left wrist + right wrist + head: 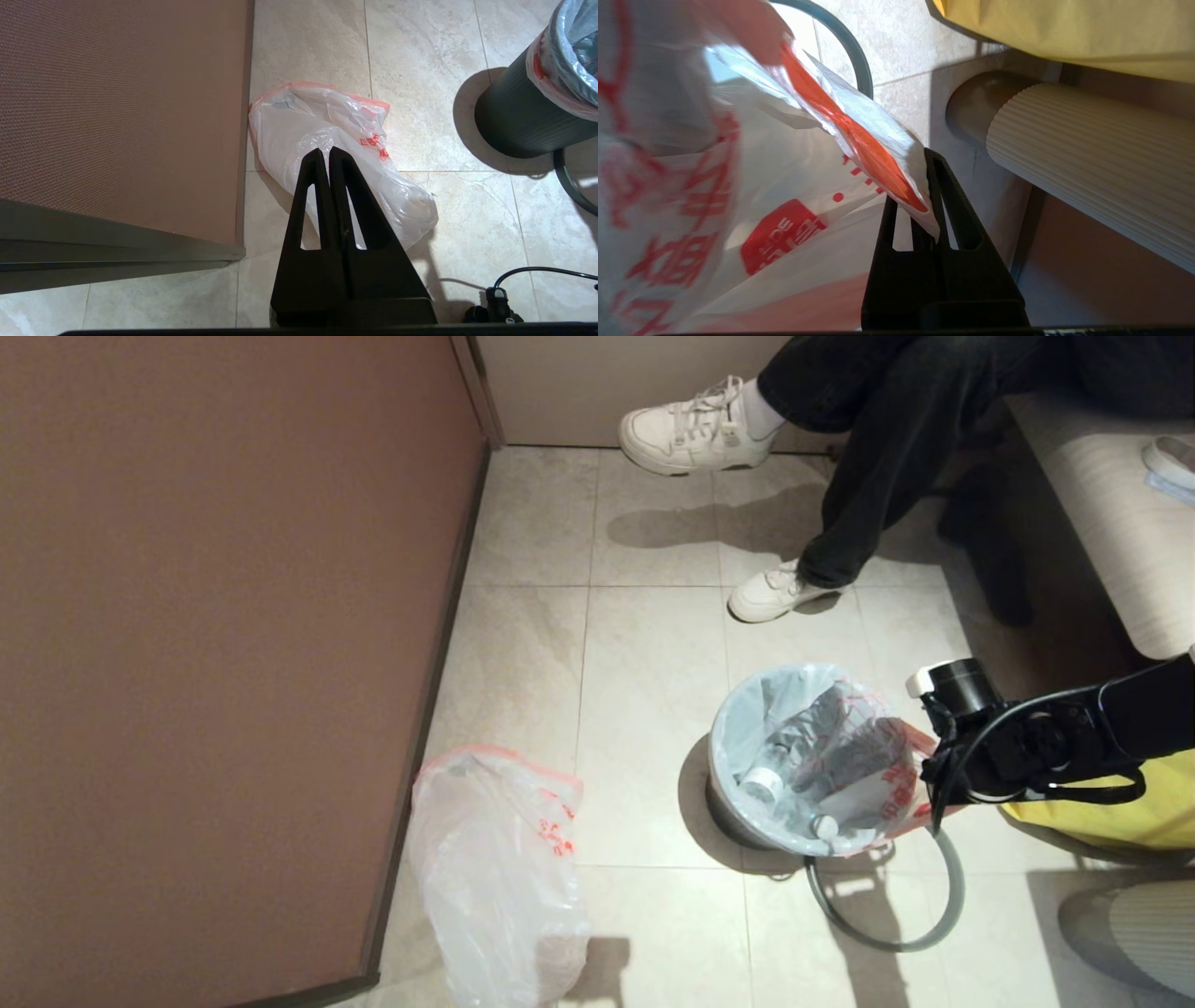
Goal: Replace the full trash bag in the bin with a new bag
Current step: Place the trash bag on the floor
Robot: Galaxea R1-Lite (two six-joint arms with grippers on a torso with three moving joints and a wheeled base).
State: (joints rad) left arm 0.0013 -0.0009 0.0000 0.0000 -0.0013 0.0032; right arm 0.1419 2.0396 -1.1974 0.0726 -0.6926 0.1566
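Where the right gripper [927, 186] reaches in from the right of the head view, its jaws are pressed together on the pink-red edge of the full trash bag [822, 756]; the pinched film is pulled toward the arm, at the bin's right rim; the bag sits inside the bin [724, 812], its edge folded over the top, with small white cup and bottle shapes showing through the film; the bin is a dark round tub standing on the tiled floor [653, 644]; a thin grey hoop [892, 943] lies flat on the floor, just beside the bin on the near side; left gripper [329, 151], jaws pressed together on nothing, hanging above the new bag [499, 873]; the new bag lies crumpled on the floor against the brown wall panel [215, 616], well apart from the bin, plain film with red print; a seated person's white shoes [695, 429] rest beyond the bin; a yellow bag [1134, 812] lies under the right arm.
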